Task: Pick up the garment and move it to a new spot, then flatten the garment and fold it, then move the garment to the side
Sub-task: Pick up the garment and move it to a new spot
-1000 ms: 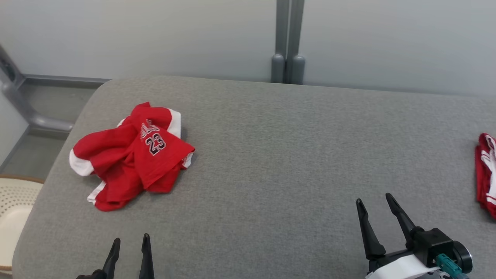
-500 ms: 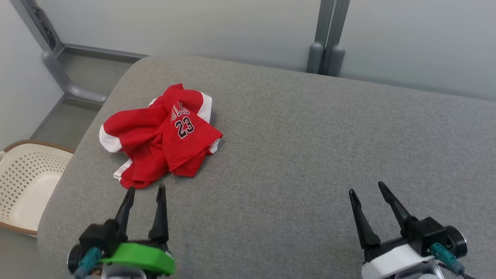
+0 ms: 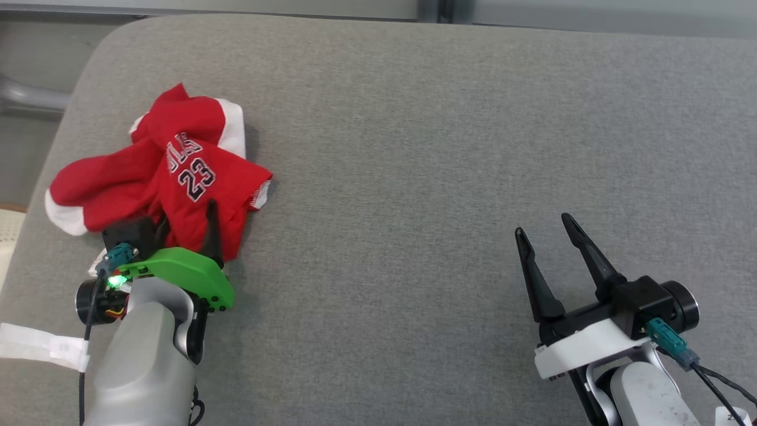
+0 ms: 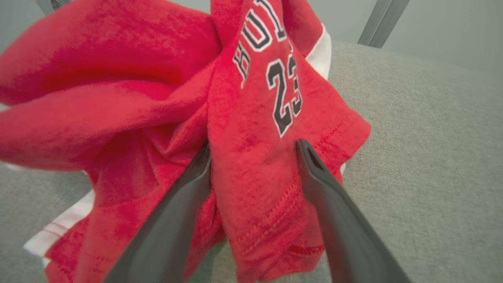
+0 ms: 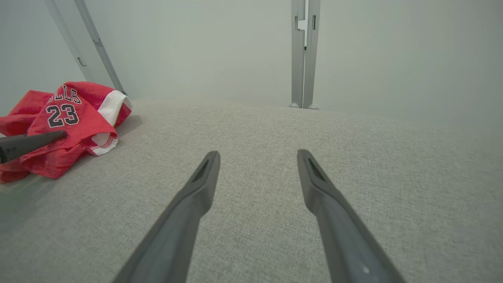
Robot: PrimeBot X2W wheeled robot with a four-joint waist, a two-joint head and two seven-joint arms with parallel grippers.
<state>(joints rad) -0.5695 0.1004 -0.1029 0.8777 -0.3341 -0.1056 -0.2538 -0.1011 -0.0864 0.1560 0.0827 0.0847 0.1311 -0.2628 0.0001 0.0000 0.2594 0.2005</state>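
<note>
The garment (image 3: pixel 189 171) is a crumpled red jersey with white trim and the number 23, lying near the left end of the grey padded surface (image 3: pixel 414 148). My left gripper (image 3: pixel 186 216) is open at its near edge. In the left wrist view a fold of the garment (image 4: pixel 157 98) lies between the two spread fingers of the left gripper (image 4: pixel 252 147). My right gripper (image 3: pixel 543 225) is open low over bare grey fabric at the lower right, far from the jersey. In the right wrist view the right gripper (image 5: pixel 257 153) holds nothing and the garment (image 5: pixel 67 114) lies far left.
The padded surface's rounded left edge (image 3: pixel 53 148) drops off just beyond the jersey, with a sliver of cream basket (image 3: pixel 7 228) below it. A grey post (image 5: pixel 302 55) and pale wall stand behind the far edge.
The head camera has tilted down, shifting the whole picture. My left gripper has moved forward from just short of the jersey to straddling its near fold. The right gripper has moved a little and come slightly lower.
</note>
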